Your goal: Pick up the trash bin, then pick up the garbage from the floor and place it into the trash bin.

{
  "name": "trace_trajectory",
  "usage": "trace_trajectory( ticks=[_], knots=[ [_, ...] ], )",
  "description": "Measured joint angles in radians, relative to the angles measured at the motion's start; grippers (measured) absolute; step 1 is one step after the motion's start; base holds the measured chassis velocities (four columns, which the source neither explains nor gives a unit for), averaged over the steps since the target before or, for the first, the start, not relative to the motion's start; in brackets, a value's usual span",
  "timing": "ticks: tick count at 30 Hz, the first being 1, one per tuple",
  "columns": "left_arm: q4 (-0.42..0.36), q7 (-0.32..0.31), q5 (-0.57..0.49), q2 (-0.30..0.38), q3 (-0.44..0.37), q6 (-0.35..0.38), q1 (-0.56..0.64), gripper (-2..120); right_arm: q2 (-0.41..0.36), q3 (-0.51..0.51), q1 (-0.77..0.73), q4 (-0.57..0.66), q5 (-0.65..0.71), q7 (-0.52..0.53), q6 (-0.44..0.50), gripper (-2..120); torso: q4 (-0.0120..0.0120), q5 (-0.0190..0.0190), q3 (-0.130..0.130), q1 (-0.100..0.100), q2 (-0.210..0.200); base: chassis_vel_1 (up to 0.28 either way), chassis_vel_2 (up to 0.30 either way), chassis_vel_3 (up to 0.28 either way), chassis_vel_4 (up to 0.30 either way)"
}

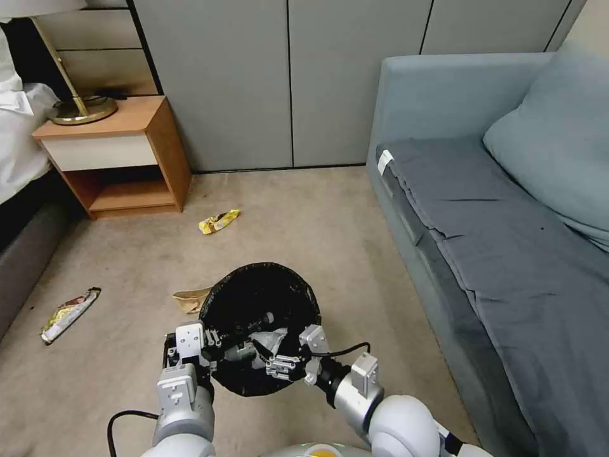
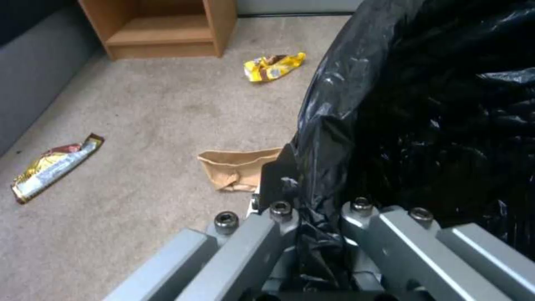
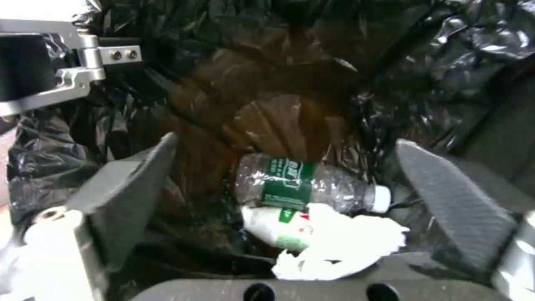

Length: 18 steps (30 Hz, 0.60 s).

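The trash bin (image 1: 266,268), lined with a black bag, sits low in the middle of the head view. My left gripper (image 1: 209,341) (image 2: 312,209) is shut on its near-left rim, pinching the bag. Over the bin's mouth my right gripper (image 1: 282,363) (image 3: 287,141) is open, with nothing between its fingers (image 3: 133,188). Inside lie a clear green-labelled bottle (image 3: 301,186), a white bottle (image 3: 276,230) and crumpled white paper (image 3: 345,246). Garbage on the floor (image 1: 304,216): a yellow wrapper (image 1: 219,221) (image 2: 273,67), a brown paper bag (image 1: 190,298) (image 2: 237,169) beside the bin, and a red-white wrapper (image 1: 68,314) (image 2: 56,165).
A wooden nightstand (image 1: 120,152) with a brass lamp base (image 1: 82,111) stands at the back left, next to a bed (image 1: 19,146). A grey-blue sofa (image 1: 495,241) runs along the right. Grey wall panels (image 1: 285,82) close the back.
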Motion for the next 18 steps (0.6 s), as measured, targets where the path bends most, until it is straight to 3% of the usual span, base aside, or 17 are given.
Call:
trace_trajectory(
  ticks=[9,18],
  knots=[
    [-0.003,0.000,0.002,0.003,0.001,0.000,0.007,1,0.027,-0.011,0.030,0.040,0.071,0.067,-0.054,100,0.0000,0.0000,0.000,0.000,0.000,0.000,0.000,0.000,0.000],
    [0.005,0.000,0.002,0.006,-0.006,-0.001,0.000,1,0.022,0.006,0.003,0.093,0.038,0.059,-0.036,100,0.0000,0.0000,0.000,0.000,0.000,0.000,0.000,0.000,0.000]
  ],
)
